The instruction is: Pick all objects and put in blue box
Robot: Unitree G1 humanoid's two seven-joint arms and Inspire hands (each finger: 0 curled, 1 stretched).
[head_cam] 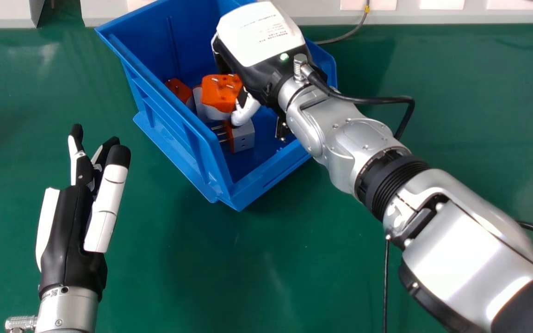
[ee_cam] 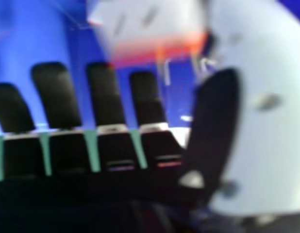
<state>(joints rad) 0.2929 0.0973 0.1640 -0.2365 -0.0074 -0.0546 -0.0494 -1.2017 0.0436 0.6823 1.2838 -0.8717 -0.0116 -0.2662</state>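
Right robot hand (head_cam: 266, 51): nearly closed, one o'clock in blue box (head_cam: 176, 122)
Left robot hand (head_cam: 70, 231): spread, box's eight o'clock
Orange adapter (head_cam: 215, 98): close thumb (head_cam: 246, 110) could snag prongs (head_cam: 229, 86) leaving

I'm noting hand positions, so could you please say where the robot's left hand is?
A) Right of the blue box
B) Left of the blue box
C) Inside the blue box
B: in the head view, the left hand is over the green table, left of the blue box.

Green table (head_cam: 248, 277), grey cable (head_cam: 350, 34), perhaps trays (head_cam: 433, 17).
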